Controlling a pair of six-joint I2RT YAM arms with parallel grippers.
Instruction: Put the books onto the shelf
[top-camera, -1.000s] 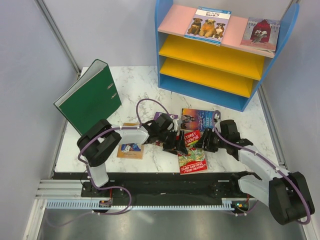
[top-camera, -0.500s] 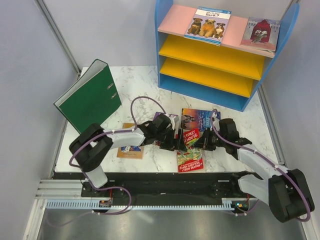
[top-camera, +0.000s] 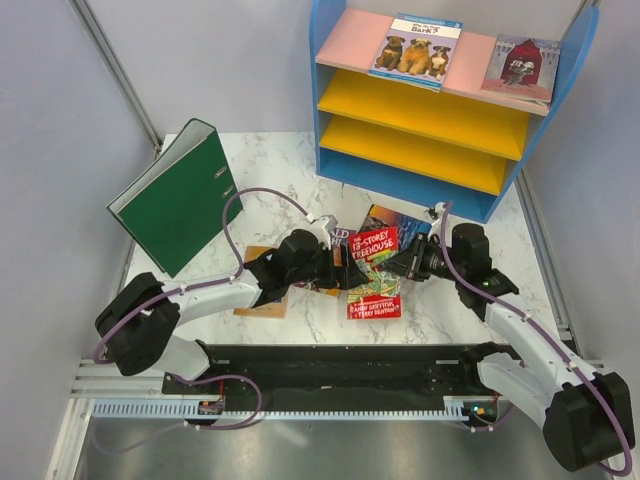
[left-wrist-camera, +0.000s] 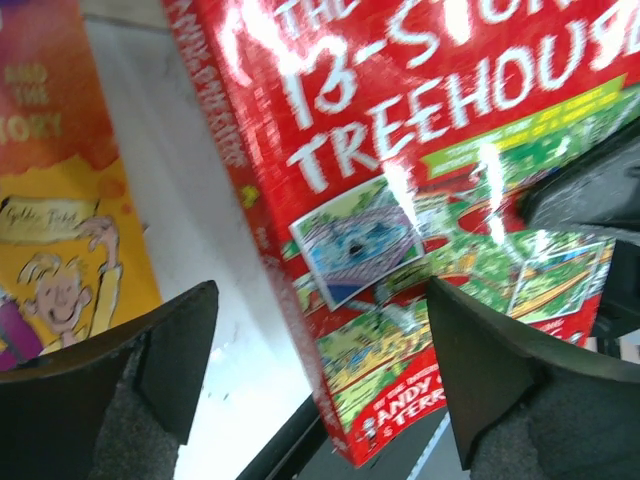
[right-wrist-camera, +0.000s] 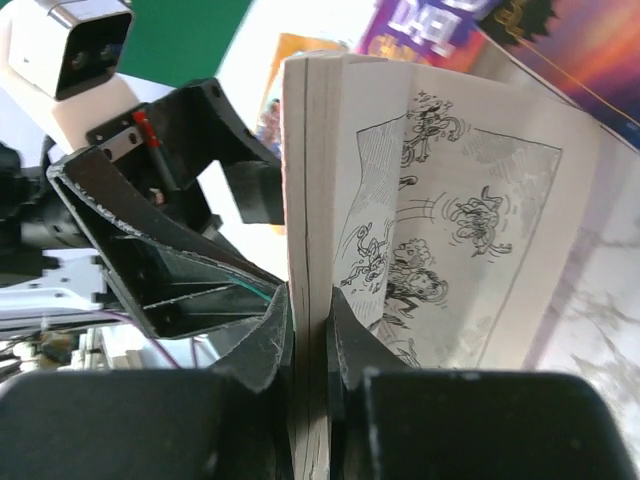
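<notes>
Treehouse book (top-camera: 372, 272) is being held cover up over the marble table (top-camera: 290, 165), long axis running near-to-far — the right gripper (top-camera: 408, 267) is clamping its pages from the right, the left gripper (top-camera: 335, 270) is gaping just beside its spine. The shelf (top-camera: 420, 105) is standing well behind, nearer the right gripper.

The left arm (top-camera: 210, 292) stretches low and rightward, its wrist level. The left gripper (top-camera: 338, 270) has its fingers (left-wrist-camera: 150, 370) spread wide, gripping nothing. The right arm (top-camera: 520, 330) bends inward and points left. The right gripper (top-camera: 405, 265) has its fingers (right-wrist-camera: 270, 335) pinched on the 13-Storey Treehouse book (top-camera: 375, 245).
</notes>
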